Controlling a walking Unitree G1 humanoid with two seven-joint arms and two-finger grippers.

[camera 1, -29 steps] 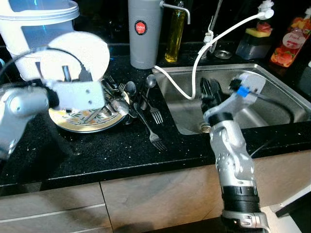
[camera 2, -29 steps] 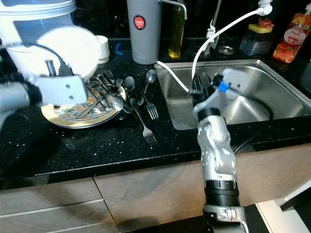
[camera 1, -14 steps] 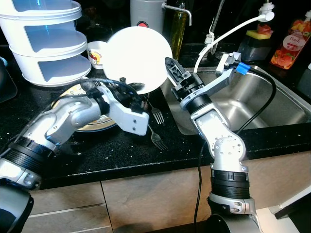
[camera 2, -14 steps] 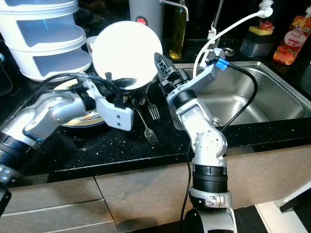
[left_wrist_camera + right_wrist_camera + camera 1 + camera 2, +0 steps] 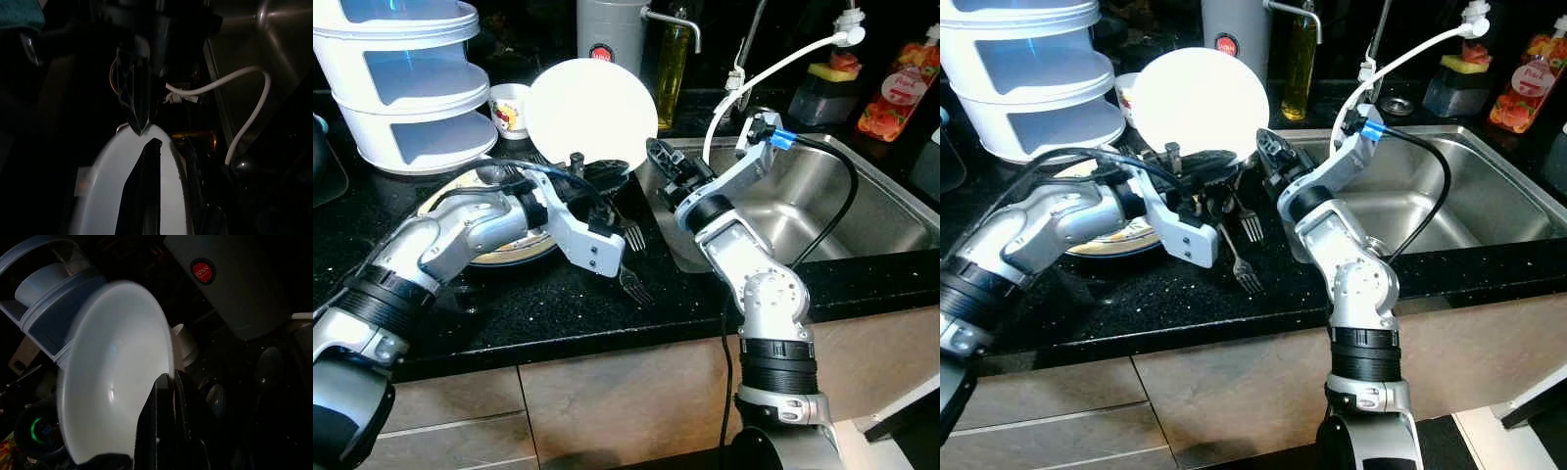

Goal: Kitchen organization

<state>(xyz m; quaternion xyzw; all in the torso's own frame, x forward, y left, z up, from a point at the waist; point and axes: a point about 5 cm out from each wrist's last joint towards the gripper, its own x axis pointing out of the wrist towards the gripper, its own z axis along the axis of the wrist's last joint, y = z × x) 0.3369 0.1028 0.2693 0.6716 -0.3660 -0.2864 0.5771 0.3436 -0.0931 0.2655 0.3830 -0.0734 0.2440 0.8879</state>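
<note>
A plain white plate (image 5: 592, 108) is held upright above the black counter, just left of the sink. My left gripper (image 5: 605, 174) is shut on its bottom rim, with one finger (image 5: 146, 186) lying across the plate's face. From the sink side my right gripper (image 5: 656, 155) meets the plate's lower right rim. In the right wrist view its two fingers (image 5: 159, 426) sit close together with the plate (image 5: 112, 372) rim running between them.
A patterned plate (image 5: 499, 253) with several spoons and forks lies under my left arm, and loose forks (image 5: 631, 279) lie beside it. Behind stand a white tiered container (image 5: 401, 88), a cup (image 5: 512, 108), a grey flask (image 5: 607, 29) and an oil bottle (image 5: 671, 59). A white hose (image 5: 773, 59) arcs over the steel sink (image 5: 842, 211).
My left arm has carried the white plate rightward from over the patterned plate. My right gripper rose from the sink and now grips the plate's lower right rim.
</note>
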